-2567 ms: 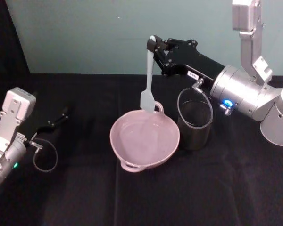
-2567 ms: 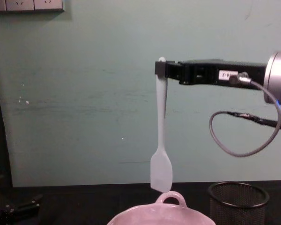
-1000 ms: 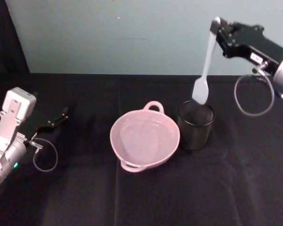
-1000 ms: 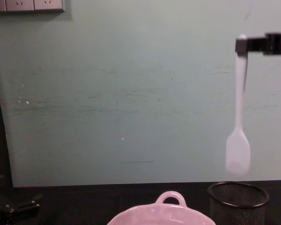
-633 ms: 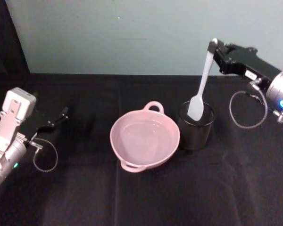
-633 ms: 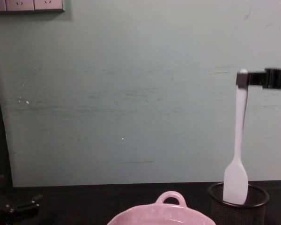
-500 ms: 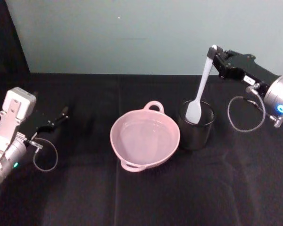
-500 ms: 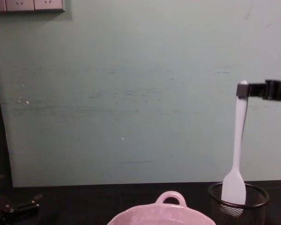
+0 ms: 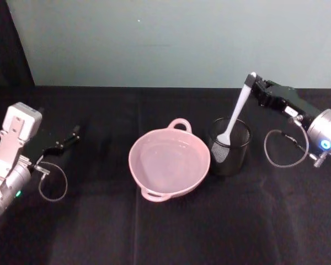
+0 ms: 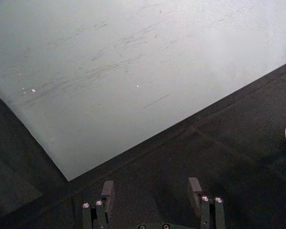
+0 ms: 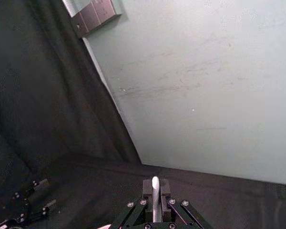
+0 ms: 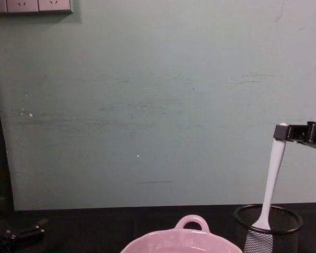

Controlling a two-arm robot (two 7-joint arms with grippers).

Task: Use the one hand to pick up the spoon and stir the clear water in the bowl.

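With fingers (image 11: 165,187) of the black flat-jawed right gripper (image 9: 253,83) pinched shut on the very tip of the long slim white spoon (image 9: 236,116), holds that spoon tilted, handle up toward the silver wrist, rounded scoop down inside the black wire-mesh cup (image 9: 231,157). Places the spoon therefore in the cup, not in the wide pale pink glossy bowl (image 9: 131,161), which sits just beside the cup on the robot's left, on the black cloth-covered table (image 9: 209,221). Shows the clear water (image 9: 168,163) in the bowl as a faint sheen, with nothing dipped in it. Reads, as a judgement, as the spoon-in-cup end of the task rather than the stirring itself; cannot tell from this moment alone whether lifting out or setting back. If stirring remains, calls for a straight lift until the scoop clears the mesh rim, a sideways carry to above the bowl's middle, then a gentle lowering into the water without striking the rim or loop handle. Leaves the left gripper (image 9: 71,135) parked low on the table well to the left, its fingers spread apart and holding nothing.
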